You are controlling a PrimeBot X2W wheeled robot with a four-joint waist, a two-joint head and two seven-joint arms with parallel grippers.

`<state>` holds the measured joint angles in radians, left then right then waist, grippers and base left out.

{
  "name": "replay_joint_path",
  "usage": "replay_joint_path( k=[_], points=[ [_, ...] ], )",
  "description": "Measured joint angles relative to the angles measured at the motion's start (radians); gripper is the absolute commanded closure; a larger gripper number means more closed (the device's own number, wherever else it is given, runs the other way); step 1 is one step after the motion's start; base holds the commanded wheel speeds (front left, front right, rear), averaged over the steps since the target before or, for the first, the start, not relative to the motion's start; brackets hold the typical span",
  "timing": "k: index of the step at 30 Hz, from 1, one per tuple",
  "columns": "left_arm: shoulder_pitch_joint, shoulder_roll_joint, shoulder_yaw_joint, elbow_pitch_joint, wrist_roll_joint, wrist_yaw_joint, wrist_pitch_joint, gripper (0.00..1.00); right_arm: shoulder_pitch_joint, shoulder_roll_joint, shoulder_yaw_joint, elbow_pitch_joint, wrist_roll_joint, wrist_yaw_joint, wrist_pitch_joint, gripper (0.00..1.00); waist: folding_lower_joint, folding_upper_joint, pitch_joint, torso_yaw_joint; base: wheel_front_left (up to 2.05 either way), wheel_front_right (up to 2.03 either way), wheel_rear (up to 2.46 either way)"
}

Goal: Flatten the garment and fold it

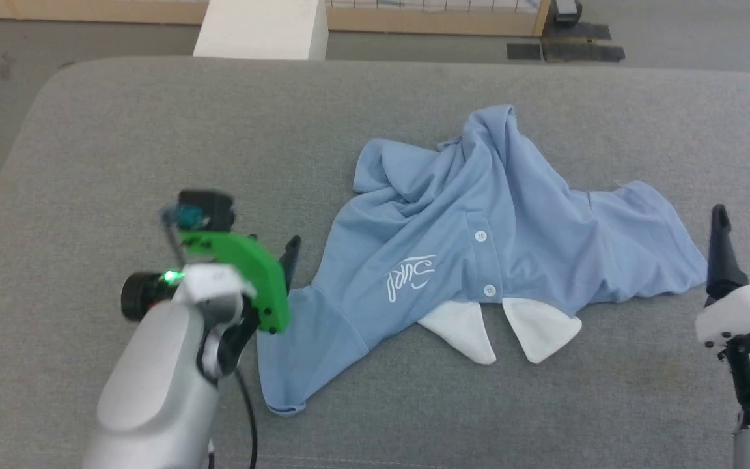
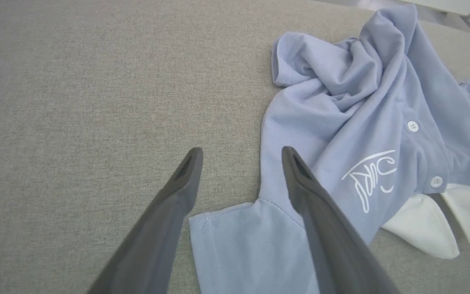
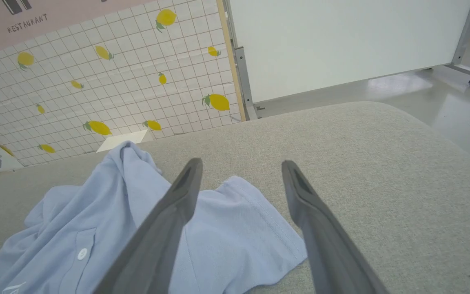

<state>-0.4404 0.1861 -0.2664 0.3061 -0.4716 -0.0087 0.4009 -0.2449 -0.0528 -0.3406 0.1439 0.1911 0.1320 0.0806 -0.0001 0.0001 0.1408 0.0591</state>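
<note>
Scene: garment [image 1: 479,241], lt-blue polo, crumpled on grey padded surface [image 1: 153,130], centre to right. Front side up, not flattened. White collar [image 1: 463,329] w/ both tips toward near edge. Two white buttons [image 1: 480,236] along placket just beyond collar. White cursive logo [image 1: 411,277] left of placket, upside down in head view. Body fabric bunched in ridges + folds toward far side, highest fold at far-centre. One sleeve [image 1: 297,352] spread fairly flat at near-left; other sleeve [image 1: 648,225] out to right, rumpled.

Left gripper [image 2: 241,153]: jaws wide apart, nothing between pads. Positioned at left edge of garment, by near-left sleeve's armhole seam. In left wrist view, one finger [image 2: 314,212] over shirt shoulder, other over bare surface, sleeve corner showing in gap. Contact w/ cloth: can't tell. Green bracket [image 1: 245,260] + black cylindrical part [image 1: 137,294] w/ green light on that wrist in head view.

Right gripper [image 1: 744,221]: jaws likewise wide apart, empty. Located just beside right sleeve's end, tips pointing far. In right wrist view, sleeve hem visible betw. fingers; touching or above, can't tell.

Beyond surface: white block [image 1: 261,29] at far edge, tiled wall w/ lemon print [image 3: 116,81], white panel on castors [image 3: 341,41], grey floor [image 1: 674,32].
</note>
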Motion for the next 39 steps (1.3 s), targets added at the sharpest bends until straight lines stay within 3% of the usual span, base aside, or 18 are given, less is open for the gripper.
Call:
replay_joint_path(
  k=[5, 14, 15, 22, 30, 35, 36, 37, 39],
  points=[
    [-0.12, -0.016, -0.074, 0.13, 0.014, 0.0, 0.203, 0.0, -0.003, 0.003, 0.016, 0.002, 0.014, 0.0, 0.0, 0.0, 0.0, 0.0, 0.03, -0.025, 0.0, 0.0, 0.0],
    [-0.175, -0.011, -0.158, 0.278, 0.061, -0.011, 0.346, 0.0, -0.009, 0.003, 0.008, 0.012, 0.022, 0.0, -0.015, 0.0, 0.0, 0.0, 0.085, -0.082, 0.0, 0.0, 0.0],
    [-0.184, -0.007, -0.151, 0.289, 0.054, -0.012, 0.347, 1.0, -0.009, 0.003, 0.005, 0.016, 0.022, 0.0, -0.02, 0.0, 0.0, 0.0, 0.097, -0.095, 0.0, 0.0, 0.0],
    [-0.22, 0.016, -0.125, 0.306, 0.05, -0.003, 0.305, 1.0, -0.014, 0.003, 0.01, 0.022, 0.03, 0.0, -0.02, 0.0, 0.0, 0.0, 0.118, -0.103, 0.0, 0.0, 0.0],
    [-0.365, 0.124, -0.069, 0.359, 0.079, 0.064, 0.252, 1.0, -0.048, 0.003, 0.045, 0.021, 0.039, 0.0, -0.019, 0.0, 0.0002, 0.0, 0.171, -0.131, 0.0, 0.0, 0.0],
    [-0.431, 0.107, -0.059, 0.388, 0.073, 0.071, 0.203, 0.99, -0.048, 0.003, 0.031, 0.012, 0.039, 0.0, -0.018, 0.0, 0.0002, 0.0, 0.229, -0.149, 0.0, 0.0, 0.0],
    [-0.431, 0.102, -0.058, 0.395, 0.071, 0.07, 0.193, 0.4, -0.048, 0.003, 0.03, 0.012, 0.039, 0.0, -0.018, 0.0, 0.0002, 0.0, 0.234, -0.15, 0.0, 0.0, 0.0],
    [-0.432, 0.099, -0.06, 0.402, 0.071, 0.067, 0.185, 0.0, -0.048, 0.003, 0.028, 0.012, 0.039, 0.0, -0.018, 0.0, 0.0002, 0.0, 0.238, -0.149, 0.0, 0.0, 0.0],
    [-0.435, 0.089, -0.049, 0.41, 0.056, 0.063, 0.157, 0.0, -0.048, 0.002, 0.026, 0.012, 0.037, 0.0, -0.015, 0.0, 0.0002, 0.0, 0.24, -0.143, 0.0, 0.0, 0.0]
  ],
)
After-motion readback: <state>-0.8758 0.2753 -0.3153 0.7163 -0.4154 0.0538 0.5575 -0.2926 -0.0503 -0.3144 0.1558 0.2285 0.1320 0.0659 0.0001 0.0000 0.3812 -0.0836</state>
